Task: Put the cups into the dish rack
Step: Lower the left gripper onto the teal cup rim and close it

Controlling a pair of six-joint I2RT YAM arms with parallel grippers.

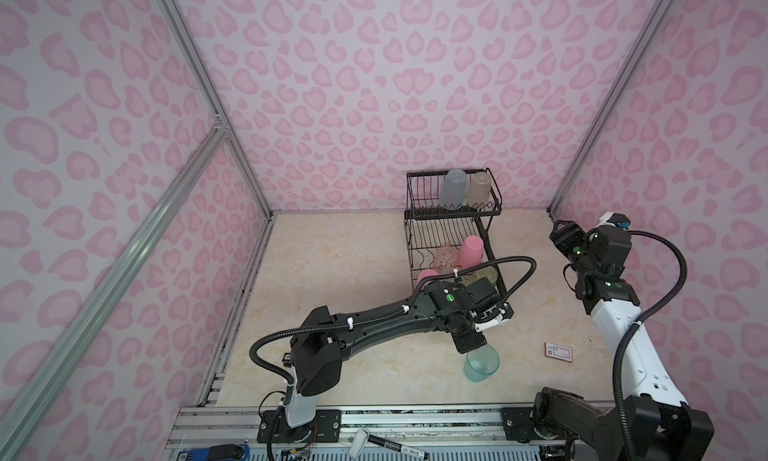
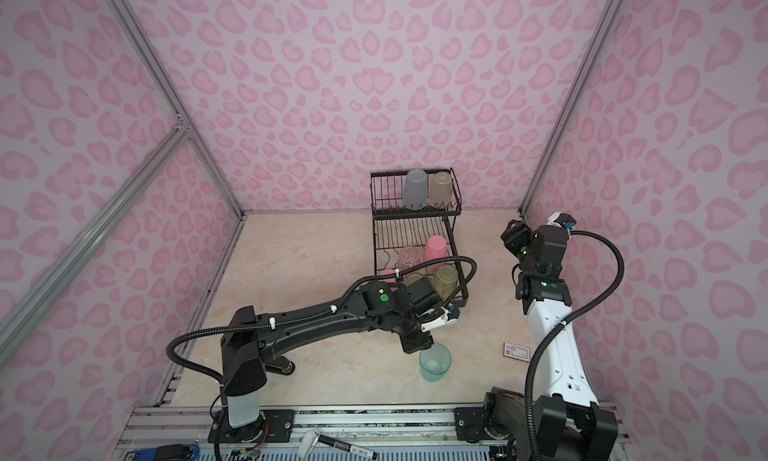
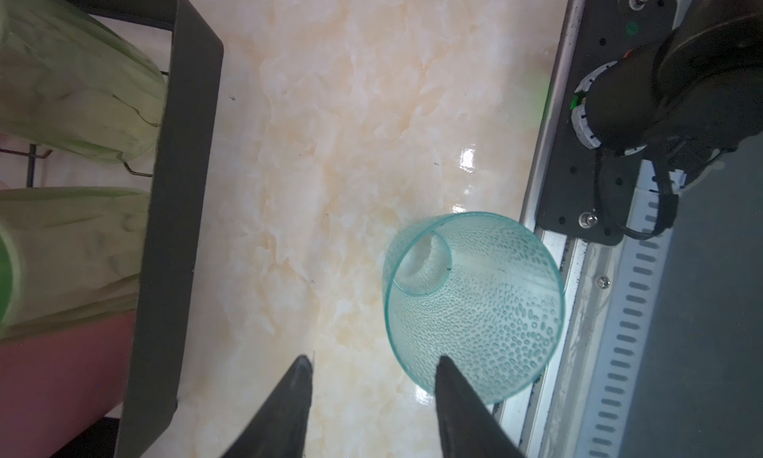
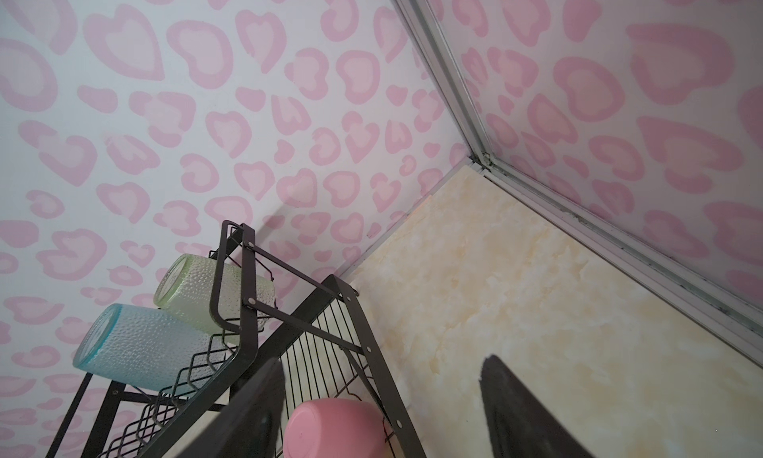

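Seven cups [image 1: 471, 251] are resting in the dish rack [image 1: 424, 188] beyond the parted left gripper [image 3: 371, 359], one teal cup [image 1: 481, 363] is standing at its tips, and the right gripper [image 4: 384, 363] is gaping empty.

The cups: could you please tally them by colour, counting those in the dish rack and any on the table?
Pink cups: 2
Yellow-green cups: 3
Teal cups: 2
Clear orange-pink cup: 1
Total: 8
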